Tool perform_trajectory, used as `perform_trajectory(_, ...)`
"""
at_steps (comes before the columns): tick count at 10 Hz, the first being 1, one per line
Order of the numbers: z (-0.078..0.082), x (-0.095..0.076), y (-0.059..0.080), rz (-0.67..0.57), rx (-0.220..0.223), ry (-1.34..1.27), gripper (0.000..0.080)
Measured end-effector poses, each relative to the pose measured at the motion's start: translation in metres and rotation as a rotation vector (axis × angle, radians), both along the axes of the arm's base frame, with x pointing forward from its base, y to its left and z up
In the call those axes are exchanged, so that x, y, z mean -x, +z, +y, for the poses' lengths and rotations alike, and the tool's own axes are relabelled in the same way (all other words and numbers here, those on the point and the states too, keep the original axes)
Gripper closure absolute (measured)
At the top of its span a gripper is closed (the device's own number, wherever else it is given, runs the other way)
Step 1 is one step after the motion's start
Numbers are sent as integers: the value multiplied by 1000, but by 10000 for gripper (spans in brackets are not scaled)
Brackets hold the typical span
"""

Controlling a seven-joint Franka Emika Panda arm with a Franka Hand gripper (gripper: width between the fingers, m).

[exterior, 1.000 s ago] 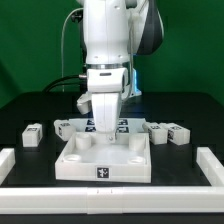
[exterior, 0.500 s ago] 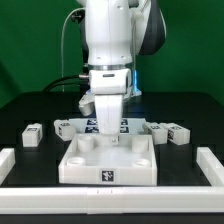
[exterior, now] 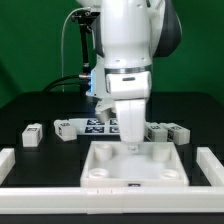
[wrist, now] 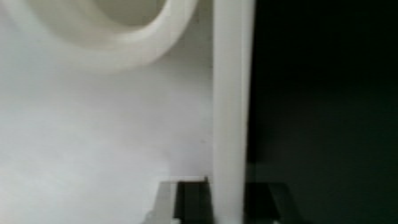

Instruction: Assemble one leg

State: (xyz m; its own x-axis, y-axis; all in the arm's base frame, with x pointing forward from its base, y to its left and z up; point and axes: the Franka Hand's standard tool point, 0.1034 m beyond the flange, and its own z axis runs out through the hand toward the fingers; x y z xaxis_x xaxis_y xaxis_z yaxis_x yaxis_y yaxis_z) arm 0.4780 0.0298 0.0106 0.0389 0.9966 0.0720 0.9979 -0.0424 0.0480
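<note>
The hand (exterior: 131, 146) is closed narrowly on the back wall of the tray (exterior: 112, 176), by the table's (exterior: 40, 158) near edge. A leg (exterior: 33, 134) lies apart, toward the exterior view's left edge.

Large square plastic tray with corner sockets (exterior: 135, 174): plain white, with one small black-and-white tag on its front wall.
Small chunky plastic leg block (exterior: 33, 134): white, with a black-and-white square tag.
Thin flat marker board (exterior: 100, 125): white, with two rows of black-and-white square tags.
Matt flat desk (exterior: 30, 108): black.
Low plastic rails at the desk's edges (exterior: 8, 160): white.
Robot arm's smooth shell (exterior: 125, 40): white, with a dark grey joint cover.
Claw (wrist: 214, 203): dark grey finger ends.
Thin cable (exterior: 68, 45): black.
Cloth backdrop (exterior: 30, 50): green.
</note>
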Motion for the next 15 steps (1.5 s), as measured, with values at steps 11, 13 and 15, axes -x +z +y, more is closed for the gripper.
perform_trajectory(11,37,-7,0,-4,-3,51,372)
perform_trajectory(13,36,-7,-1,-3,-3,51,168)
perform_trajectory(15,36,-7,-1,-3,-2,50,154)
